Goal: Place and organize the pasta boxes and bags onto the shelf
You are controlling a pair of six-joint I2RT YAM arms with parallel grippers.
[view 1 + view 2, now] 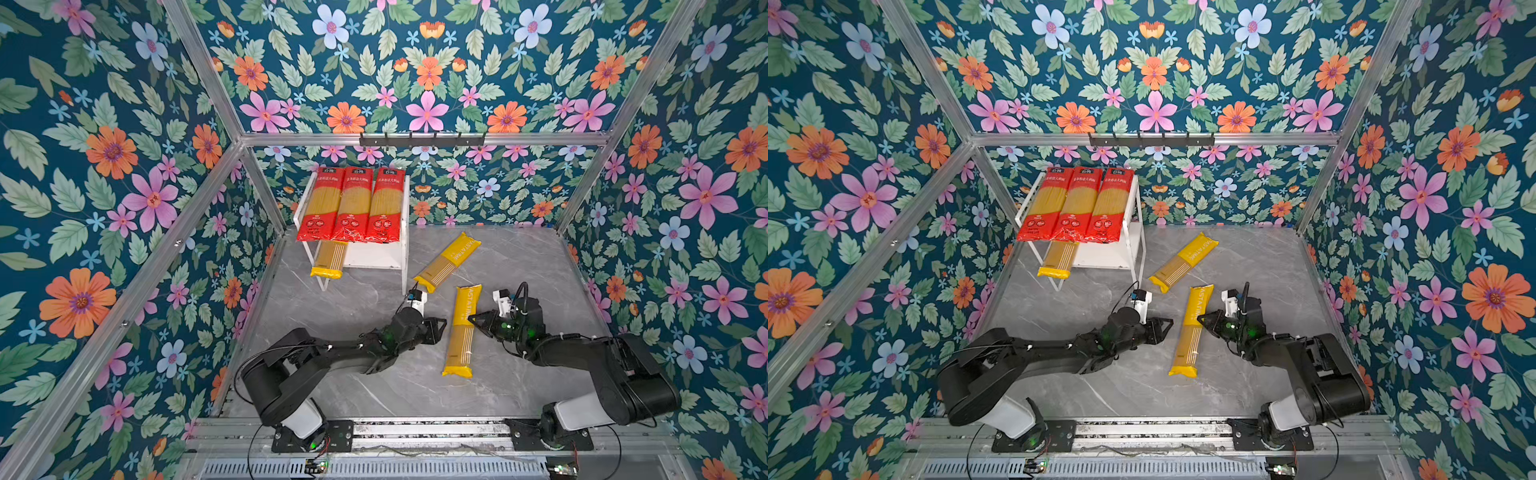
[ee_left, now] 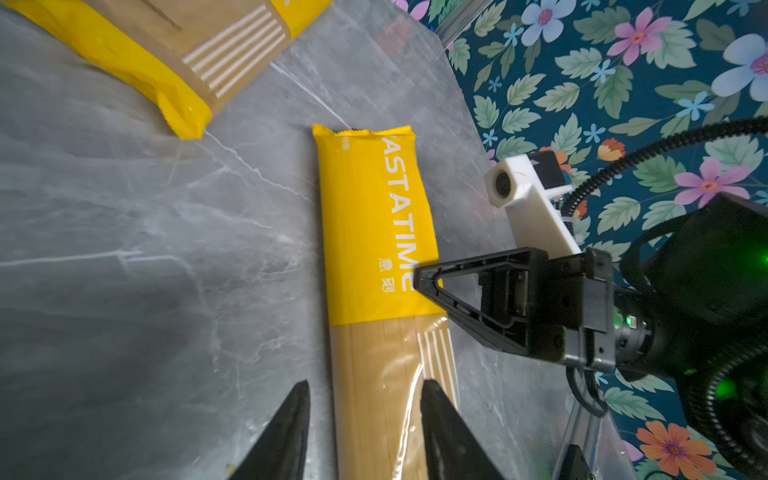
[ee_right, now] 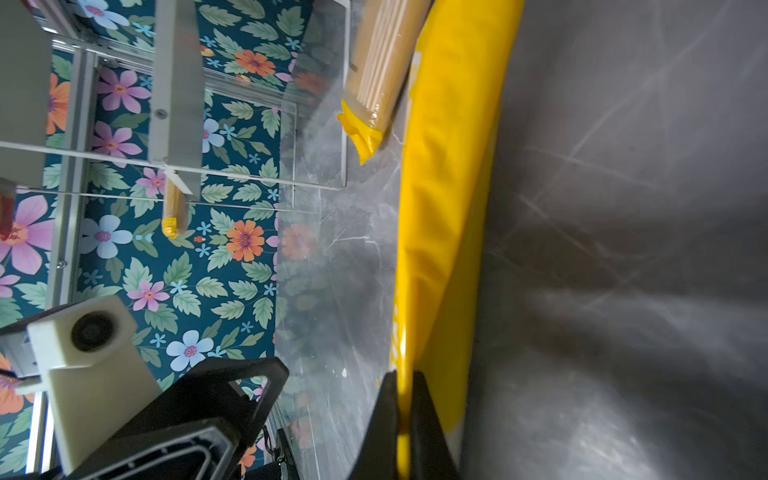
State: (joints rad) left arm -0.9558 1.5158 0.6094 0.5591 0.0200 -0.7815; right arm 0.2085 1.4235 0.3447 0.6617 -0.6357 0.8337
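Observation:
Three red-ended pasta packs (image 1: pixel 353 203) (image 1: pixel 1077 203) lie side by side on the white shelf's (image 1: pixel 406 195) top board. A yellow pack (image 1: pixel 329 262) sticks out of its lower board. A second yellow pack (image 1: pixel 446 262) lies slanted on the table. A third yellow pack (image 1: pixel 462 332) (image 2: pixel 374 232) (image 3: pixel 449 187) lies between the grippers. My right gripper (image 1: pixel 473 321) (image 3: pixel 402 399) is shut on that pack's yellow side edge. From the opposite side, my left gripper (image 1: pixel 438 330) (image 2: pixel 365 399) stands part open beside the pack, both fingers above the table.
The grey marble table (image 1: pixel 353 332) is closed in by floral walls and aluminium posts. A black hook rail (image 1: pixel 422 140) hangs on the back wall. The arms' metal base rail (image 1: pixel 415 432) runs along the front edge. The slanted pack's near end lies close to the left wrist.

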